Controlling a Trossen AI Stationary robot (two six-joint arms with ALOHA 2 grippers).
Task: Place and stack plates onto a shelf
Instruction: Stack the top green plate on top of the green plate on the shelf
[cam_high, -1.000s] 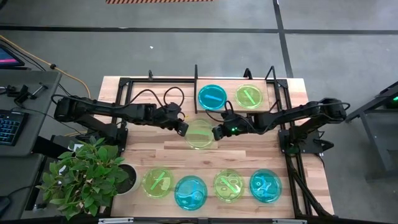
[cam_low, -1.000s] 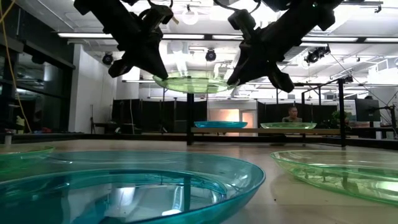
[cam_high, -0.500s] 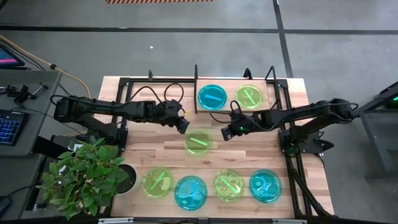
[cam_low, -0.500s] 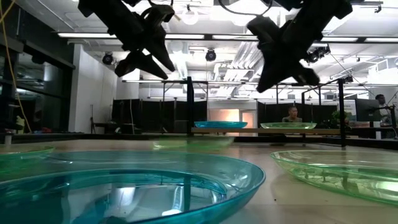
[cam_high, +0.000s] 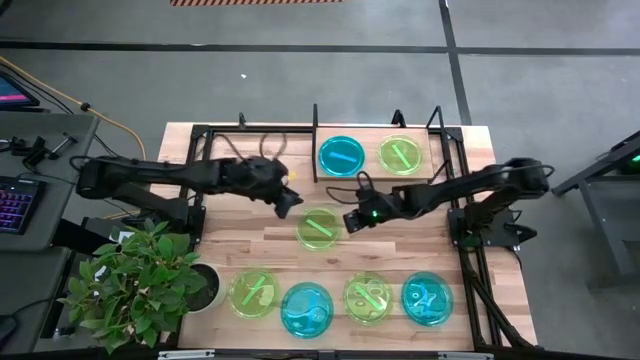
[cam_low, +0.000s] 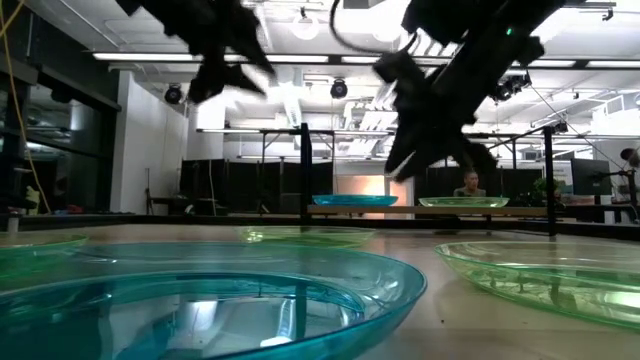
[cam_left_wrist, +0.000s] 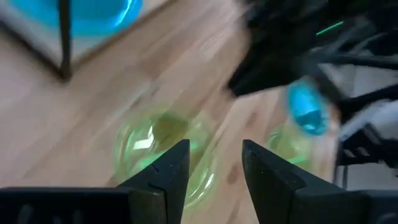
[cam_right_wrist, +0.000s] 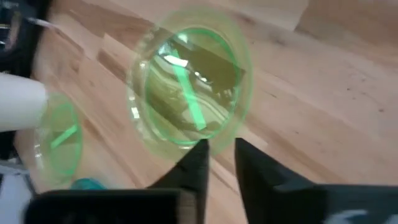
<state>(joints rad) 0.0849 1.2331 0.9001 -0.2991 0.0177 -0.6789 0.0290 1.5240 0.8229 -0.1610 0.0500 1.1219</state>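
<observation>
Fingers of the left gripper (cam_left_wrist: 211, 163) stand apart, empty; the right gripper (cam_right_wrist: 219, 160) shows a narrow gap, empty. The green plate (cam_high: 319, 227) lies flat on the table (cam_high: 240, 240), short of the shelf (cam_high: 316, 125), seemingly awaiting a grip.

A leafy potted plant (cam_high: 140, 285) stands beside a keyboard (cam_high: 14, 203) on a desk.

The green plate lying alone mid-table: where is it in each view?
High: green plate, table centre, between both arms.
Low: thin green rim on the tabletop, mid-distance.
Left wrist: beyond the fingers.
Right wrist: ahead of the fingers.
Shared landmark: the blue plate on the shelf.
</observation>
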